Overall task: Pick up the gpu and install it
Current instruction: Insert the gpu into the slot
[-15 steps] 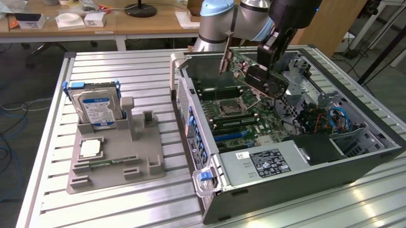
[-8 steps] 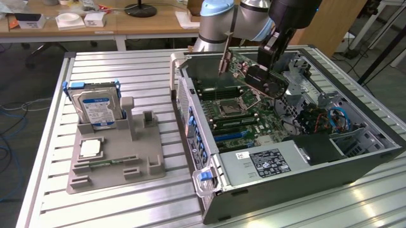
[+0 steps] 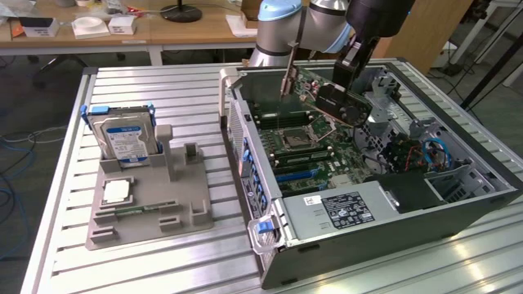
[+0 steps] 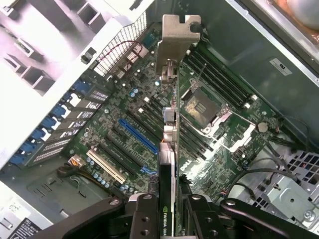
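Note:
My gripper (image 3: 353,60) hangs over the open computer case (image 3: 457,208), shut on the gpu (image 3: 337,101). The card is a thin board with a black face, held tilted above the motherboard (image 3: 307,144) and clear of it, its silvery end bracket (image 3: 288,76) pointing down toward the case's rear wall. In the wrist view the gpu (image 4: 169,164) appears edge-on between my two fingers (image 4: 144,216), with the bracket (image 4: 177,35) at its far end. Beneath it lie the blue expansion slot (image 4: 135,135) and the CPU socket (image 4: 207,107).
A silver hard drive (image 3: 124,139) stands in a grey fixture (image 3: 151,211) on the slatted table (image 3: 163,92), at the exterior view's left. Inside the case sit the power supply (image 3: 343,211), blue cables (image 3: 433,153) and a metal drive cage (image 3: 384,92) close to the card.

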You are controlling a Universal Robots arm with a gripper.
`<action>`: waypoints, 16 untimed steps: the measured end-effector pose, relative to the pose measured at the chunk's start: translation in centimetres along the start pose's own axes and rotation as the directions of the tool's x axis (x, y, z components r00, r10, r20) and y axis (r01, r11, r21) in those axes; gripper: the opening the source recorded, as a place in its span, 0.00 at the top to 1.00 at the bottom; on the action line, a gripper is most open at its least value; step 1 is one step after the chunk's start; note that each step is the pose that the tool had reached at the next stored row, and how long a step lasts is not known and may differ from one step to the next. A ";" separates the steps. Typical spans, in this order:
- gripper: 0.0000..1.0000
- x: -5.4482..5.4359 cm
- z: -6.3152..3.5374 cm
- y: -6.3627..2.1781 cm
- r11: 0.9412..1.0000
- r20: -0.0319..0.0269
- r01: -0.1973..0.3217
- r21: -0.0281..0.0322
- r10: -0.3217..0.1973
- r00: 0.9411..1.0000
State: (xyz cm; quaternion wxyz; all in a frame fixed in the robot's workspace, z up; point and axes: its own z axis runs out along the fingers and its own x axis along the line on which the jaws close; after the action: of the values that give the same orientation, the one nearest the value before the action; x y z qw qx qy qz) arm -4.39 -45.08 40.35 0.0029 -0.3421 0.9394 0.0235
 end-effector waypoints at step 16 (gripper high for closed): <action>0.74 -0.1 0.14 -0.05 0.983 -0.006 0.182 -0.006 -0.182 0.983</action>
State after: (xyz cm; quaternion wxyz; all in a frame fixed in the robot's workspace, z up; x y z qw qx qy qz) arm -4.32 -45.08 40.22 0.0011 -0.4267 0.9041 0.0243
